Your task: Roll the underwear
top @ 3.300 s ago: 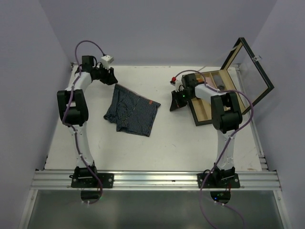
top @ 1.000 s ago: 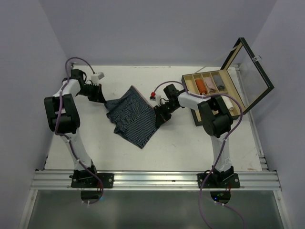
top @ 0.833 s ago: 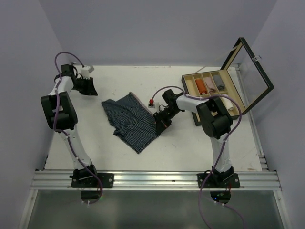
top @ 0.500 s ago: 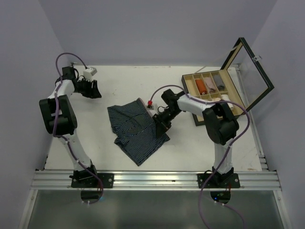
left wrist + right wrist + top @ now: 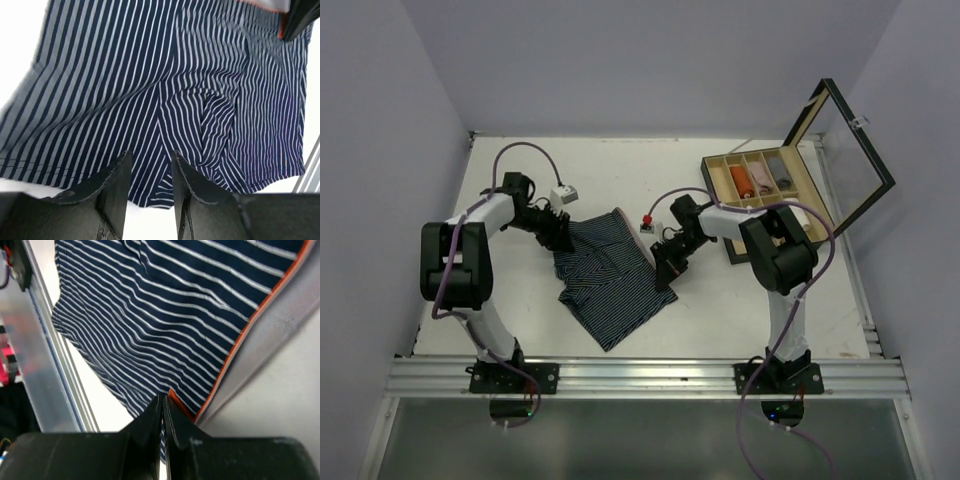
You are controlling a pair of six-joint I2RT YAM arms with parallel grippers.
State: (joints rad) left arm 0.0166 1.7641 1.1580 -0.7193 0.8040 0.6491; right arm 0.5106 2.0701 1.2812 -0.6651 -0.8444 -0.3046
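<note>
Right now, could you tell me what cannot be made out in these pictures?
Top view: rolled items in the compartmented wooden box are too small to identify.
Right wrist view: the closed right fingers hide how much navy striped cloth underwear they pinch.
Left wrist view: the frame crops the garment.

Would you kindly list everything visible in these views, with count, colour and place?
navy striped cloth underwear: one, navy with pale stripes and orange-trimmed waistband, table centre.
compartmented wooden box: one, light wood, far right; its dark-framed glass lid is raised.
rolled cloth items: at least four visible, orange, pink, grey, in the box's far compartments, and white, in a near one.
white table: one, under everything.
silver metal rail: one, near edge.
left claw: one, black, open over the underwear's left edge.
right claw: one, black, shut on the waistband.
</note>
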